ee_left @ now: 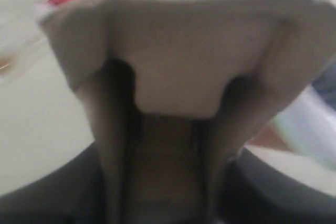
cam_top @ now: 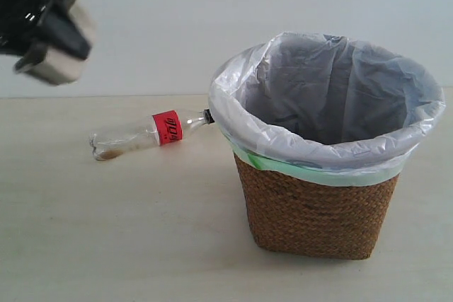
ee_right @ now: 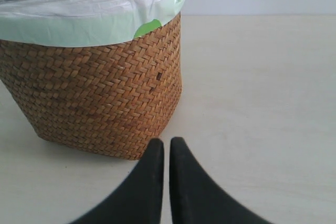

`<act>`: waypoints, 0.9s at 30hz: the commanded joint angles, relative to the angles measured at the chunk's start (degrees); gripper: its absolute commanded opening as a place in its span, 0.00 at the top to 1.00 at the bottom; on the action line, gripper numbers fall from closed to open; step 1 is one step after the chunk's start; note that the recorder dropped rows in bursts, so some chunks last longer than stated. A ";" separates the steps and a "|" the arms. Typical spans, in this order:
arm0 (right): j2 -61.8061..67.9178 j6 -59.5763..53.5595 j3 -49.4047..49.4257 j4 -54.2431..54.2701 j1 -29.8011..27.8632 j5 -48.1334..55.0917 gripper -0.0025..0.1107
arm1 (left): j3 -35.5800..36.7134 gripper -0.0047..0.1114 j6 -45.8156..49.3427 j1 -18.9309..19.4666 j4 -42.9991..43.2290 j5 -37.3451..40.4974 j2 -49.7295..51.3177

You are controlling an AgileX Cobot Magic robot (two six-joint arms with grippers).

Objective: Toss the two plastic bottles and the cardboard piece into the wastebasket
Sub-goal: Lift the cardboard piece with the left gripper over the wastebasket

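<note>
**Left gripper.** The left gripper [cam_top: 58, 39] is clamping the cardboard piece [cam_top: 62, 67] between its jaws. In the left wrist view the grey-brown cardboard piece [ee_left: 178, 40] is filling most of the picture and is spreading wider than the jaws on both sides. The picture is blurred, so the exact jaw opening cannot be read. In the exterior view this gripper is hanging high above the table [cam_top: 106, 238], at the upper left, well apart from the wastebasket [cam_top: 318, 210] and off to its left.

**Right gripper.** The right gripper [ee_right: 166, 148] is holding nothing. Its two black fingers [ee_right: 149, 182] are standing almost together, with only a thin slit showing between the tips. It is sitting low over the table and is pointing at the woven wall of the wastebasket [ee_right: 100, 93], near it but not touching.

**Task items.**
- The red-label bottle [cam_top: 141, 134] is lying on its side on the table, left of the wastebasket. Its black cap [cam_top: 209, 115] is lying apart from the white liner bag [cam_top: 318, 90].
- The wastebasket is standing upright on the table. The liner bag is folding over the rim, and the green band [cam_top: 304, 171] is showing just below the fold.
</note>
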 commanded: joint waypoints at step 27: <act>-0.35 -0.07 0.00 -0.34 -0.17 -0.15 0.98 | 5.44 0.45 23.20 -4.26 -46.86 -6.54 3.79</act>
